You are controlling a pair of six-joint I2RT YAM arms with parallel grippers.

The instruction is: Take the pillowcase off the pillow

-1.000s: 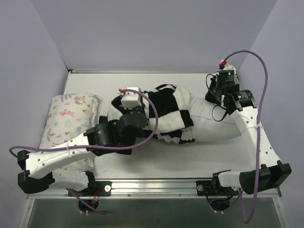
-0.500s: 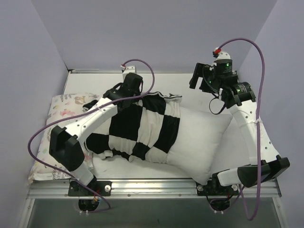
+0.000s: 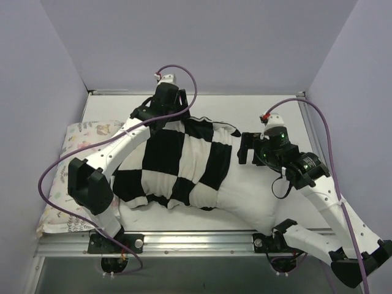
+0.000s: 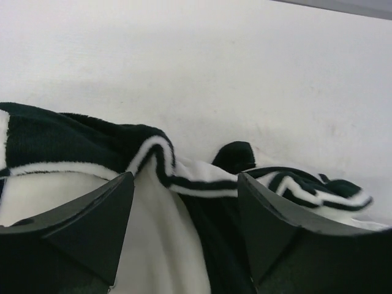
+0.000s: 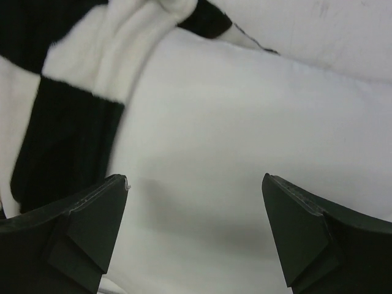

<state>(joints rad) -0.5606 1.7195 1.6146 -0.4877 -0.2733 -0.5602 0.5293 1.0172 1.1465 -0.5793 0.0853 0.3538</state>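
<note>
The black and white checkered pillowcase (image 3: 177,162) covers the left part of the white pillow (image 3: 251,196), whose right end lies bare. My left gripper (image 3: 160,116) is at the pillowcase's far edge. In the left wrist view it (image 4: 184,184) stands open, with the bunched hem of the pillowcase (image 4: 61,141) lying loose between its fingers (image 4: 92,226). My right gripper (image 3: 243,149) hovers over the bare pillow, just right of the pillowcase's open edge. In the right wrist view it (image 5: 195,184) is wide open above the pillow (image 5: 245,122), with the pillowcase (image 5: 67,73) at the upper left.
A pale floral-print pillow (image 3: 86,138) lies along the table's left side, partly under the left arm. The white table (image 3: 269,110) is bounded by purple walls at the back and both sides. The arm bases sit on a metal rail (image 3: 196,239) at the near edge.
The left gripper has opened and let go of the pillowcase's far edge. The right arm has swung from the far right corner to above the pillow's bare right end, its jaws open.
</note>
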